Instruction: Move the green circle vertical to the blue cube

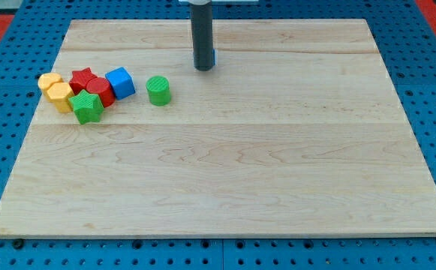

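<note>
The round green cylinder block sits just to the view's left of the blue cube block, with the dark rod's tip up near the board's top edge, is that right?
Not quite: the camera view shows the round green cylinder block just to the view's right of the blue cube block, not its left. My tip is indeed up near the top edge of the wooden board.

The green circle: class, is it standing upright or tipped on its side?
Upright. The green circle shows its flat round top facing up, its flat bottom resting on the wooden board, apart from the blue cube.
</note>
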Robot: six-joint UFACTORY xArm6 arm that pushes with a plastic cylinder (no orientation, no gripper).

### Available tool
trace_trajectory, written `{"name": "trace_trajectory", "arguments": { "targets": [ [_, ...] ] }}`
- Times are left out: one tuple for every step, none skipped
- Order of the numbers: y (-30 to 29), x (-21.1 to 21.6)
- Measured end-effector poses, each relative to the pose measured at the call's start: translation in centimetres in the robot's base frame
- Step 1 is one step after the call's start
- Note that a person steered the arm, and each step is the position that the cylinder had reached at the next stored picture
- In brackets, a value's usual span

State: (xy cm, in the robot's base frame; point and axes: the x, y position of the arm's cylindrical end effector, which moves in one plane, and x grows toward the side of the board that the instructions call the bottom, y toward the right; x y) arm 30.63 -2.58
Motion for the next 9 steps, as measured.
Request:
{"name": "trace_trajectory", "arguments": {
  "targets": [
    [0.1,-3.0],
    [0.5,-5.6],
    [1.6,1.9],
    [-0.5,8.1],
    [-0.8,14.5],
    [-5.5,12.4],
    [-7.6,9.1],
    [-6.8,7.1],
    [-6.3,4.4]
  ]
}}
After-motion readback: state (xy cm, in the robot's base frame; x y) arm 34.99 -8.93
